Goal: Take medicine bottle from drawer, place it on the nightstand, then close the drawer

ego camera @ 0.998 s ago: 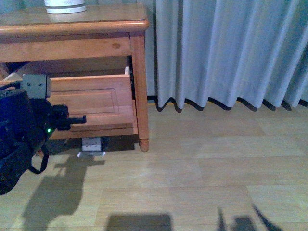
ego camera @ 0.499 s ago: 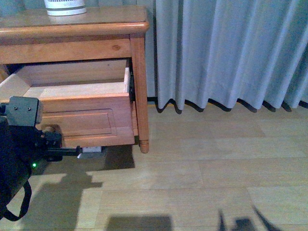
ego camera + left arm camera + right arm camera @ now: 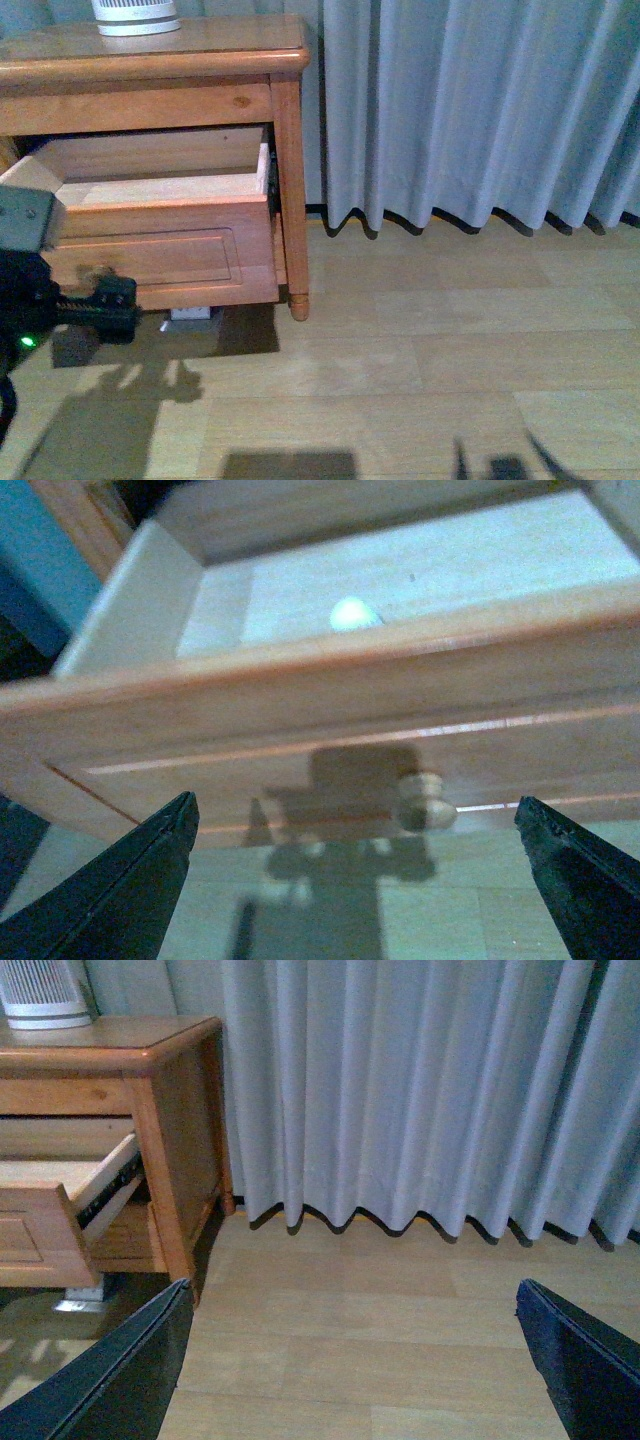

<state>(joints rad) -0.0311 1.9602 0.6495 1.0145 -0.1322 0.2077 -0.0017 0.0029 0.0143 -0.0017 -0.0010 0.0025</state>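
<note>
The nightstand (image 3: 160,55) stands at the upper left of the front view, and its drawer (image 3: 150,255) is pulled well out, showing pale bare wood inside. In the left wrist view the medicine bottle (image 3: 354,614) shows as a small white round cap just behind the drawer front (image 3: 330,710). My left gripper (image 3: 355,880) is open, a little in front of and below the wooden knob (image 3: 425,802), touching nothing. In the front view the left gripper (image 3: 110,305) sits low by the drawer's left half. My right gripper (image 3: 350,1370) hangs open over bare floor, right of the nightstand (image 3: 150,1050).
A white ribbed appliance (image 3: 135,15) stands on the nightstand top. A grey curtain (image 3: 470,110) hangs down to the floor at the right. A small pale object (image 3: 190,313) lies under the nightstand. Wooden floor (image 3: 420,350) stretches across the front and right.
The drawer has slid out from nearly shut to wide open. My left arm has drawn back, down and to the left, and its gripper has come off the knob.
</note>
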